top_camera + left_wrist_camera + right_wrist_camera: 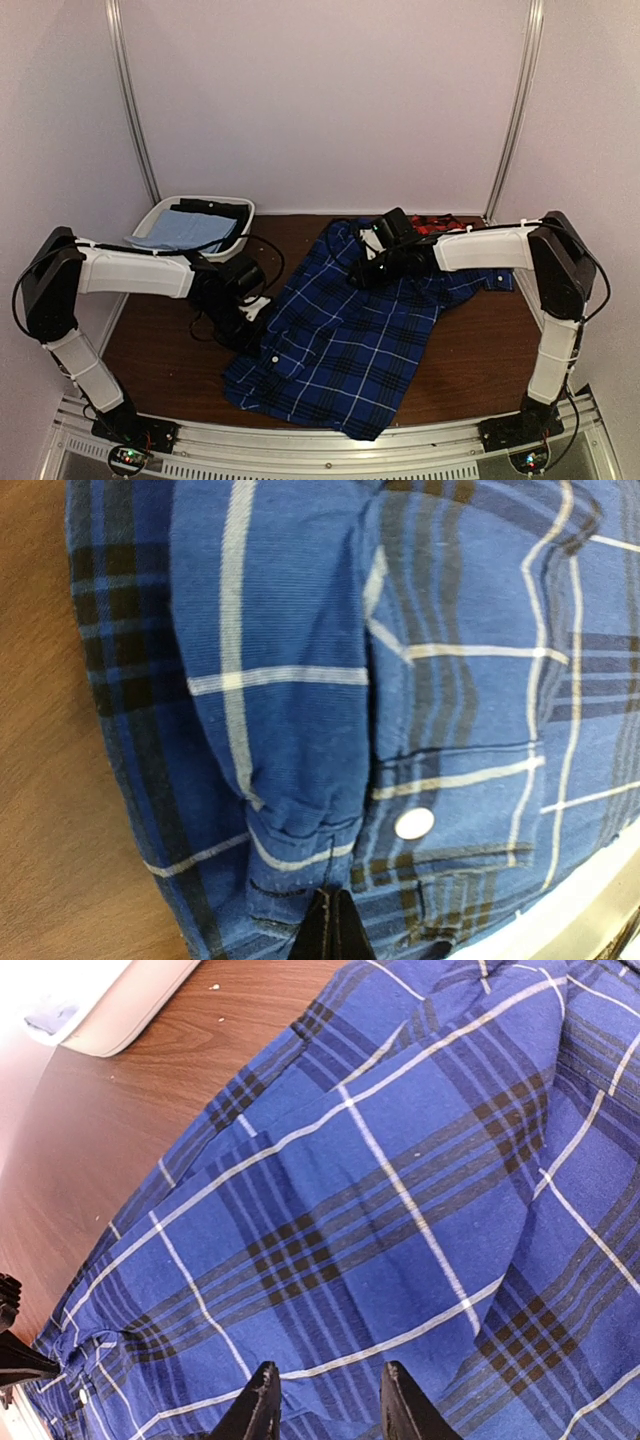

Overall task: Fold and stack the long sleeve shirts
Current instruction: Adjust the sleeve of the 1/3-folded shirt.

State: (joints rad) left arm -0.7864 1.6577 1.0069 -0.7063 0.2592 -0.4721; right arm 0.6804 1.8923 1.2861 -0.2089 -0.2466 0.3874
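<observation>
The dark blue plaid shirt lies spread and rumpled across the middle of the brown table. The red-and-black check shirt lies bunched at the back right, mostly hidden behind my right arm. My left gripper is at the blue shirt's left edge; in the left wrist view it is shut on the folded cuff next to a white button. My right gripper hovers over the shirt's upper part; in the right wrist view it is open and empty just above the blue cloth.
A white basket stands at the back left with the plain light blue cloth and a black garment in it; its rim shows in the right wrist view. The metal rail runs along the table's near edge.
</observation>
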